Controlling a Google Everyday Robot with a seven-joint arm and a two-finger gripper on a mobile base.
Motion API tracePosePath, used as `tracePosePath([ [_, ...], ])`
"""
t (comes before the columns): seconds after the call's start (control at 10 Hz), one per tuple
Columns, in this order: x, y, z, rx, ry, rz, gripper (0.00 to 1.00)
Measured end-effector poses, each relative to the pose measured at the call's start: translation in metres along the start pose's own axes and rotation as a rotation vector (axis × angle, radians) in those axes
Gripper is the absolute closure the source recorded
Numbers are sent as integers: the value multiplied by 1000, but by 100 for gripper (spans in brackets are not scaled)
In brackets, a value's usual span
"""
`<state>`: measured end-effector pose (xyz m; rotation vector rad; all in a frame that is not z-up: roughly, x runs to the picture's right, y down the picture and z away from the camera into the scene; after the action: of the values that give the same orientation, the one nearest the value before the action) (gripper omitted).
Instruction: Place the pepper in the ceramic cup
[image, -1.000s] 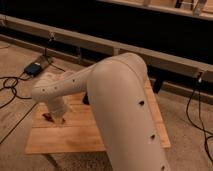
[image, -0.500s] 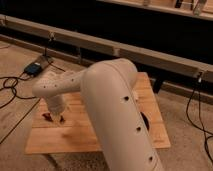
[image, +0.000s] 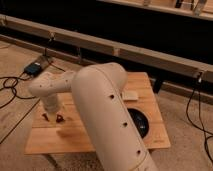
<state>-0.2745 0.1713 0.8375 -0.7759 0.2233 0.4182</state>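
The pepper (image: 59, 118) is a small dark red thing lying on the left part of the wooden table (image: 145, 142). My gripper (image: 51, 114) hangs from the white wrist and points down right over the pepper, close to or touching it. A small cream object (image: 131, 95), seemingly a flat square pad, sits at the table's far right and is partly hidden behind my arm. My big white arm (image: 105, 115) covers the middle of the table.
A wide black bowl (image: 138, 124) sits on the right of the table next to my arm. Black cables (image: 15, 87) and a small blue box (image: 35, 68) lie on the floor to the left. A long rail (image: 150, 55) runs behind the table.
The large arm link has swung a little to the left. The gripper has come down a little and moved sideways by the pepper.
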Motion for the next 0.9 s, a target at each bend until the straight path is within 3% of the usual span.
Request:
tracePosePath([
  [0.3,-15,9,8,-2,12,-59,35],
  [0.7,-31,10,16,8,17,-85,35],
  [0.8,-36,8,18,18,17,-87,38],
  [0.9,-40,6,20,25,15,-87,49],
])
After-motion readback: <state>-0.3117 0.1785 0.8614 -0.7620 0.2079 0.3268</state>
